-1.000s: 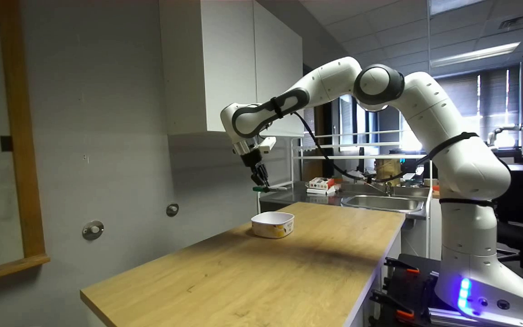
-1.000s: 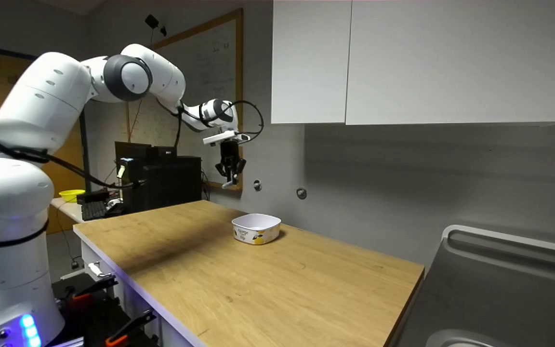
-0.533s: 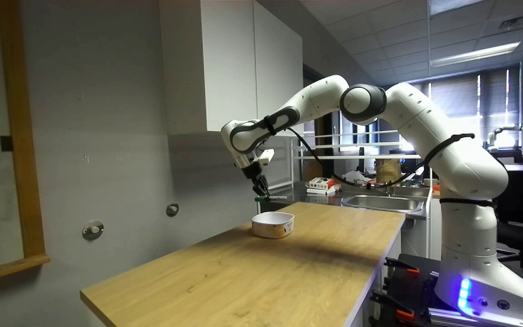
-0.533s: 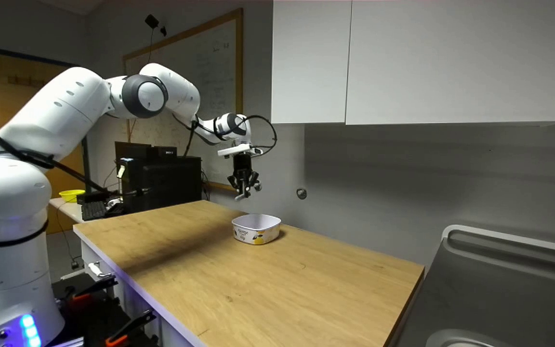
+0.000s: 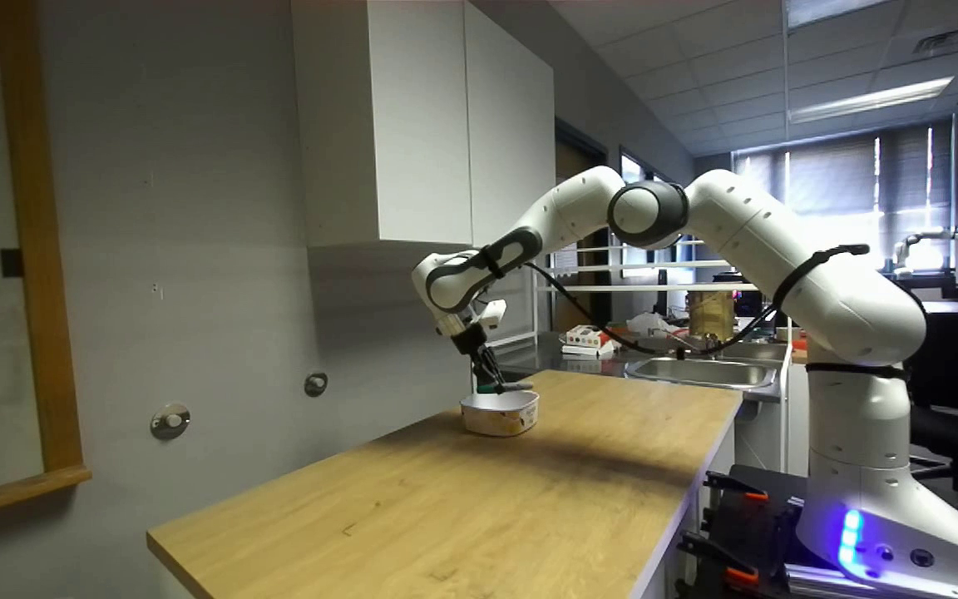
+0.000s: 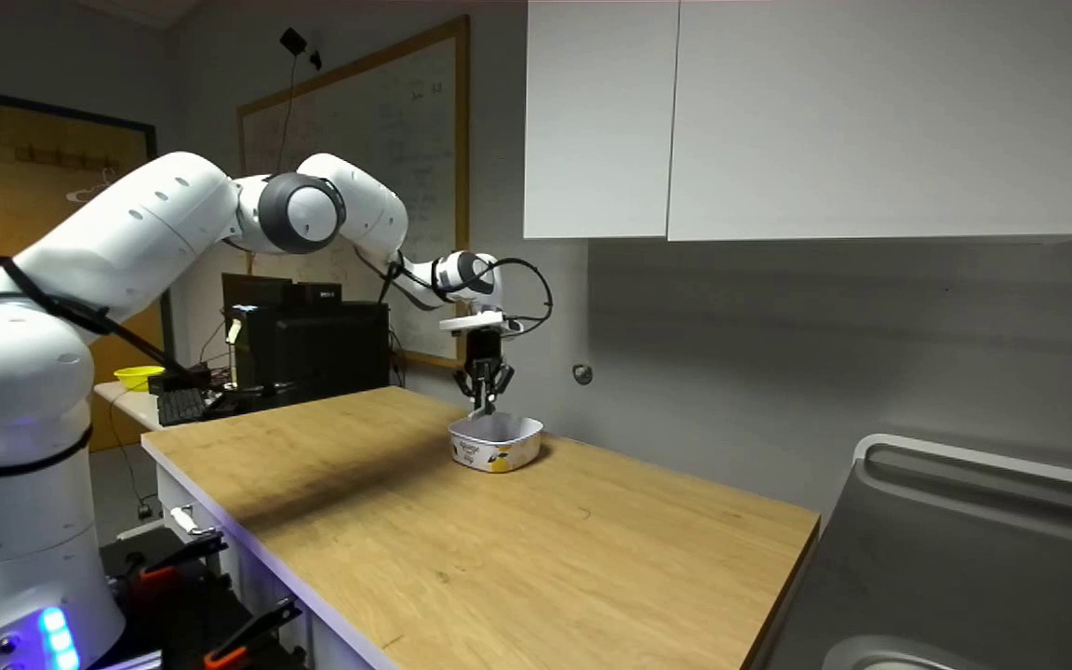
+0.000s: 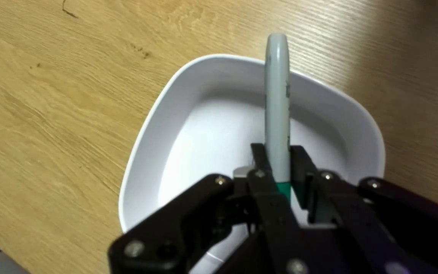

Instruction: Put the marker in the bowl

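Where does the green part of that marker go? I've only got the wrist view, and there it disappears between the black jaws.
Observer: It comes out the other side. In an exterior view, a green end of the marker sticks out past the jaws, opposite the grey part.

Visitor: Ah, so it's gripped partway along! And the bowl underneath looks plain white to me, looking down into it. Is it plain on the outside too?

Observer: No, in both exterior views its outer wall carries a yellow print, which your view from above doesn't show.
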